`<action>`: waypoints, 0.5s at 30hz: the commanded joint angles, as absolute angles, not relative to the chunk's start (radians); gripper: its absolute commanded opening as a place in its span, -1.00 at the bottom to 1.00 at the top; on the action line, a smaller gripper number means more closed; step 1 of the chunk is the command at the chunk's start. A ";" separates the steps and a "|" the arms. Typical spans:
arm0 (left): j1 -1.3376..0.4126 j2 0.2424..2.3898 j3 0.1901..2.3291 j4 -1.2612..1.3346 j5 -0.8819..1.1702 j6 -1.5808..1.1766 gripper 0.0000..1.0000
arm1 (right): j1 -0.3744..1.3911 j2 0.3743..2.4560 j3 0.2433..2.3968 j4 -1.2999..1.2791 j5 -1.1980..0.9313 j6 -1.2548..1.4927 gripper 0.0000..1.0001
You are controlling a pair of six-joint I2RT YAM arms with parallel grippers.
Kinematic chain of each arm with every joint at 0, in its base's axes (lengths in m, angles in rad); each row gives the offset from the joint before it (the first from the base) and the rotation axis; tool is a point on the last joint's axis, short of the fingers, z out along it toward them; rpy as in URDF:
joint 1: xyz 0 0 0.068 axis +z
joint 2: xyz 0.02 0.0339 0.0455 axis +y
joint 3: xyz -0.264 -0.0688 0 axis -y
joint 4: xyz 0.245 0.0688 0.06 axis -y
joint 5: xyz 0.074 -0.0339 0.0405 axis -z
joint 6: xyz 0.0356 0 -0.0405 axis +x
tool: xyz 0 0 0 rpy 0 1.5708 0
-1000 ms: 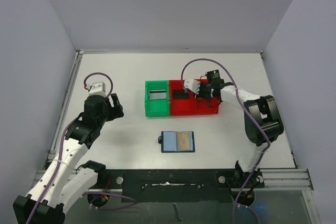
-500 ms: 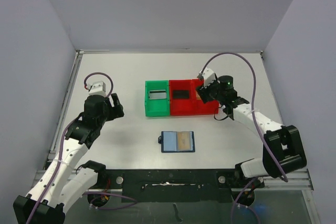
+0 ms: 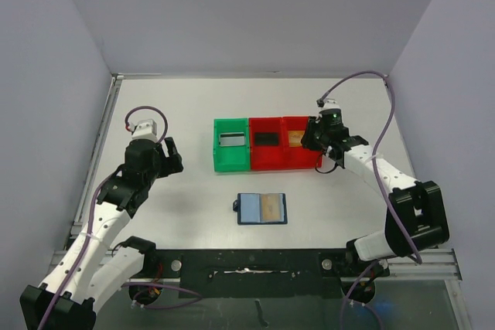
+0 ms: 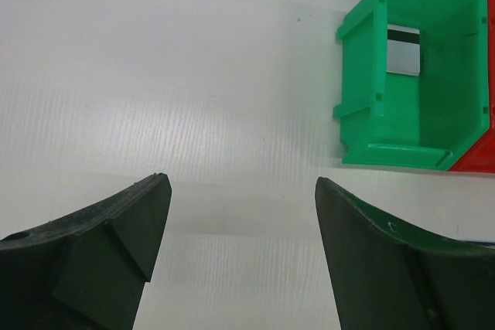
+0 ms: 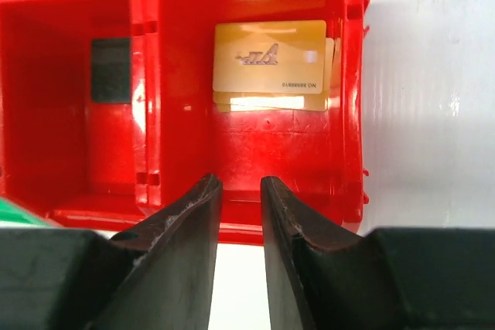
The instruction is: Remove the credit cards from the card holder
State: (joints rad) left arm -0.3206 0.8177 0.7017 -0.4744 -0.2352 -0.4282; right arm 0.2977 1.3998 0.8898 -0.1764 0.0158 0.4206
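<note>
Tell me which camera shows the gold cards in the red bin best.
Right wrist: the gold cards lie stacked in the right compartment of the red bin, print visible. The top external view shows only a small tan patch there; the left wrist view misses them.

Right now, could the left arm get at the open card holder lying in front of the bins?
Probably yes. The card holder lies open on the table, and the way from the left tool looks free; its jaws are wide apart and empty. The right arm is away at the red bin.
</note>
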 commanded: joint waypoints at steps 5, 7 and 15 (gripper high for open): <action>-0.319 0.820 0.710 -0.428 -0.230 -0.408 0.49 | 0.303 1.574 1.024 -0.284 0.094 0.537 -0.47; -0.318 0.817 0.708 -0.428 -0.233 -0.408 0.49 | 0.308 1.603 1.037 -0.282 0.107 0.537 -0.47; -0.318 0.818 0.707 -0.426 -0.230 -0.407 0.49 | 0.321 1.717 1.102 -0.290 0.159 0.509 -0.47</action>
State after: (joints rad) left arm -0.3206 0.8223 0.7017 -0.4747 -0.2352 -0.4274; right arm 0.3149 1.6897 1.0470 -0.3126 0.1135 0.5140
